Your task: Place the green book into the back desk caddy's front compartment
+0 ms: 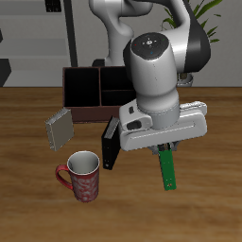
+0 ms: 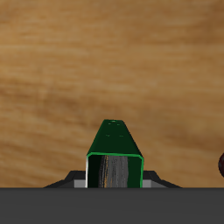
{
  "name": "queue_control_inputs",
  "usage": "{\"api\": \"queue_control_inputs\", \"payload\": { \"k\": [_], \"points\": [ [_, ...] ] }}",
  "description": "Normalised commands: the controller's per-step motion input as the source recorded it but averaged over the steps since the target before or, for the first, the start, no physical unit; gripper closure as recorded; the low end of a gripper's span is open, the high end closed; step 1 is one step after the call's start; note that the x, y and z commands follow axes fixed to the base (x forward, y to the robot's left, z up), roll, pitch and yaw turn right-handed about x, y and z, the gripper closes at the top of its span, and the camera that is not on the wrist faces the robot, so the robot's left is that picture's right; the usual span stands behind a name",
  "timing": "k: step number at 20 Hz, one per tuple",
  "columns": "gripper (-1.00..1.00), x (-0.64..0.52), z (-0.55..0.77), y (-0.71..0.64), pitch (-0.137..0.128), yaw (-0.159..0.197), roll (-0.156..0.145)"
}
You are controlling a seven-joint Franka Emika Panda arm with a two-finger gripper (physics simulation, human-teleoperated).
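Note:
The green book (image 1: pixel 167 170) hangs on end from my gripper (image 1: pixel 165 149), lifted above the wooden table near its front. My fingers are shut on the book's upper end. In the wrist view the green book (image 2: pixel 115 157) points straight away from the camera, pale page edges showing, with bare tabletop behind it. The back desk caddy (image 1: pixel 95 92) is a dark reddish-brown box with black cells, farther back on the table, partly hidden behind my arm. The gripper with the book is well in front of it.
A red patterned mug (image 1: pixel 82 177) stands near the front edge. A black book (image 1: pixel 111 144) lies between the mug and my gripper. A grey book (image 1: pixel 59 129) leans in front of the caddy. A bit of the mug's side shows in the wrist view (image 2: pixel 220 163).

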Motion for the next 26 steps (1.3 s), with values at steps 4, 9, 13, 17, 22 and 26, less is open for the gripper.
{"api": "queue_control_inputs", "payload": {
  "k": [4,9,13,17,22,26],
  "points": [
    [1.00,-0.46,0.42,0.22,-0.030,0.028,0.070],
    [1.00,-0.53,0.40,0.14,-0.042,0.054,0.040],
    [1.00,-0.61,0.35,0.10,-0.034,0.096,0.051],
    [1.00,-0.66,0.34,-0.02,-0.012,0.079,0.006],
    [1.00,-0.55,0.21,0.00,-0.031,0.076,0.037],
    [1.00,-0.53,0.18,-0.11,-0.016,0.104,0.012]
  ]
}}
